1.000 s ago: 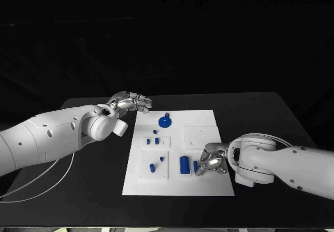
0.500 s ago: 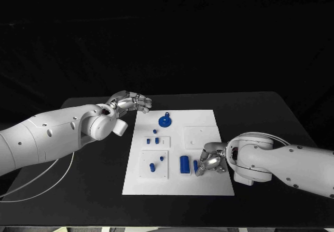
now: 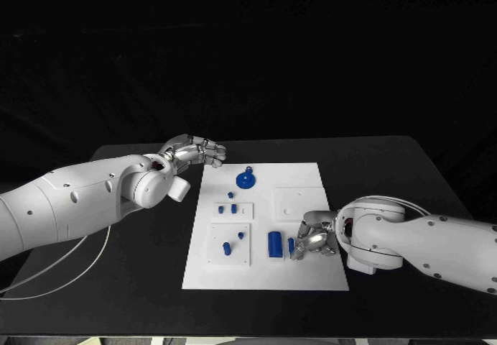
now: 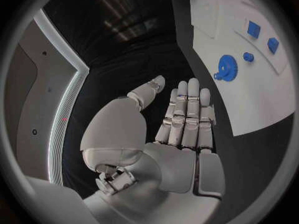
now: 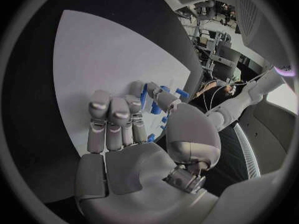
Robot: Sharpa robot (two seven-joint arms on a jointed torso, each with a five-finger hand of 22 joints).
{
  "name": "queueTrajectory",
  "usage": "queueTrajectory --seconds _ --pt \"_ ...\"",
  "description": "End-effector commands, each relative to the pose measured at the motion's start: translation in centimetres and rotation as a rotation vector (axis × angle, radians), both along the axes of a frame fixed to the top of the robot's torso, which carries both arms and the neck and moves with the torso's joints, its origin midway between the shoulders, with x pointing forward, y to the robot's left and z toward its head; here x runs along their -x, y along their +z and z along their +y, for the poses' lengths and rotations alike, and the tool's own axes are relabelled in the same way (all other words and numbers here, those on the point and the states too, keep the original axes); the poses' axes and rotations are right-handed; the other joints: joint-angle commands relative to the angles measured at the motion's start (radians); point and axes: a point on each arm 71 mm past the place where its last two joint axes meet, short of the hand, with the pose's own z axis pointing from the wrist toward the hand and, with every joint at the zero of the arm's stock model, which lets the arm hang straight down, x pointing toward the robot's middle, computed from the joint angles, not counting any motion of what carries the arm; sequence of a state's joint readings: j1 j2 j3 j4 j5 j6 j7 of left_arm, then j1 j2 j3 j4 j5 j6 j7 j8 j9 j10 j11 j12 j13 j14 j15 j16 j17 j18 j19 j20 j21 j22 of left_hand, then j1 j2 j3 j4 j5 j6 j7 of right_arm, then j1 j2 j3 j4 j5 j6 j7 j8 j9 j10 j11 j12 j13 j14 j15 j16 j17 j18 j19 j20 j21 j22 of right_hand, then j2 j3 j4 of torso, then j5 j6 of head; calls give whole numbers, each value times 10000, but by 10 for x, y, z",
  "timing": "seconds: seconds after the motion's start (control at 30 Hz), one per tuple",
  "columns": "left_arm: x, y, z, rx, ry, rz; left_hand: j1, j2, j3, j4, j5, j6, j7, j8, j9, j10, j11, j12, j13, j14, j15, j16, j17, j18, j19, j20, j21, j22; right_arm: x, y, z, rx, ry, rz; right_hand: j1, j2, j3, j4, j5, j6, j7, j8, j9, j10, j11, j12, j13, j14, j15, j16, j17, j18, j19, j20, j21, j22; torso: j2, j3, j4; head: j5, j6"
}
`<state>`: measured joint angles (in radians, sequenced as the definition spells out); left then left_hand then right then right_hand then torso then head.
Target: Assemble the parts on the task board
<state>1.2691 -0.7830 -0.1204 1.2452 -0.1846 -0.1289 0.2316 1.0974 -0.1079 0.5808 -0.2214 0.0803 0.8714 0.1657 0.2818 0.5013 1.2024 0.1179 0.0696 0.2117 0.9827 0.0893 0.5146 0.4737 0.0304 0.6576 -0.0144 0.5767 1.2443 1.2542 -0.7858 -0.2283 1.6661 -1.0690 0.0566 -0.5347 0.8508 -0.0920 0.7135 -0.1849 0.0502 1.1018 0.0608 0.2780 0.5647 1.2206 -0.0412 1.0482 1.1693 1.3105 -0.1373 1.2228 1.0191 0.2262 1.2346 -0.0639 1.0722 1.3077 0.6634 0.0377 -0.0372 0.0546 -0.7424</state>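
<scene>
Head view, board: white task board [image 3: 306,277] lies flat mid-table, long side running away from the robot.
Parts: blue gear [image 3: 245,180] at the far end; small blue pegs [image 3: 234,209] below it; larger blue block [image 3: 274,244] near the board's right side, with a slim blue piece [image 3: 291,246] just beside it.
Handling (judged): pieces look small, light, stiff and smooth, so prone to slipping or tipping; best pinched across the flat sides of the block, low down.
Right hand [image 3: 314,239]: over the board's right edge, fingers curled toward the slim piece; right wrist view shows blue between thumb and fingertips [image 5: 134,104], so it seems pinched, though contact is partly hidden.
Left hand [image 3: 194,152]: hangs off the board's far left corner, fingers [image 4: 187,112] straight, close together, holding nothing.
Table [image 3: 124,287]: black.
</scene>
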Motion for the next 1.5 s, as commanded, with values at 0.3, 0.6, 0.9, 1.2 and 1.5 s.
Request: queueTrajectory --seconds 0.3,0.6,0.9,1.2,1.5 --pt "0 1 -1 36 -113 -71 -74 -8 -9 57 14 -87 14 50 -14 -47 6 16 -2 61 5 -66 26 -45 42 42 -67 18 1 -6 -18 -235 -514 281 -433 -854 -427 -119 395 -213 168 -155 -142 -47 74 -100 17 52 -1 -61 -37 356 -33 55 33 141 -11 4 -4 1 60" --pt "-4 1 8 79 264 -135 -87 -30 -22 60 3 -85 20 53 -15 -48 7 17 -1 60 7 -80 40 -47 41 45 -75 26 -38 26 -43 -2396 -1446 -229 -1075 -940 -2273 -858 1048 -1291 500 -534 -116 -585 387 -33 167 -216 270 -143 9 356 -443 -2 -196 124 -64 -20 -17 -71 389" --pt "-14 1 20 385 965 -151 -121 -66 -50 78 -92 -87 25 56 -21 -38 2 23 2 29 20 -137 69 -49 37 51 -99 44 -102 46 -69 -5678 -2389 -2057 -578 -393 -2630 -1031 1271 -1488 564 -519 4 -1089 455 -295 -5 -772 331 -642 -180 342 -1000 72 -747 -45 -286 -70 -48 -85 1079" --pt "-30 3 34 1033 2050 -416 -133 -71 -62 95 -159 -195 18 15 -68 -250 44 -49 -65 -490 196 -618 47 -10 -91 201 -237 102 -155 64 -89 -8075 -4007 -3451 538 -30 -2357 -1059 1486 -1995 960 -621 99 -2657 904 -2536 -1882 -2520 974 -3236 -1638 27 -3010 1004 -3195 -1135 -501 -65 -120 -42 2000" --pt "-41 6 30 1888 2513 -753 -919 -343 -814 228 -222 -979 -277 -297 -233 -1928 39 -59 -824 -2306 504 -1886 -348 -304 -1627 700 -1342 -65 -174 62 -96 -9879 -5093 -3413 654 159 -2580 -1042 1479 -2773 1021 -755 -101 -3352 2008 -7985 -7684 -5209 2959 -8169 -4608 -727 -6499 2348 -6976 -3302 -635 -1 -94 -30 2278"
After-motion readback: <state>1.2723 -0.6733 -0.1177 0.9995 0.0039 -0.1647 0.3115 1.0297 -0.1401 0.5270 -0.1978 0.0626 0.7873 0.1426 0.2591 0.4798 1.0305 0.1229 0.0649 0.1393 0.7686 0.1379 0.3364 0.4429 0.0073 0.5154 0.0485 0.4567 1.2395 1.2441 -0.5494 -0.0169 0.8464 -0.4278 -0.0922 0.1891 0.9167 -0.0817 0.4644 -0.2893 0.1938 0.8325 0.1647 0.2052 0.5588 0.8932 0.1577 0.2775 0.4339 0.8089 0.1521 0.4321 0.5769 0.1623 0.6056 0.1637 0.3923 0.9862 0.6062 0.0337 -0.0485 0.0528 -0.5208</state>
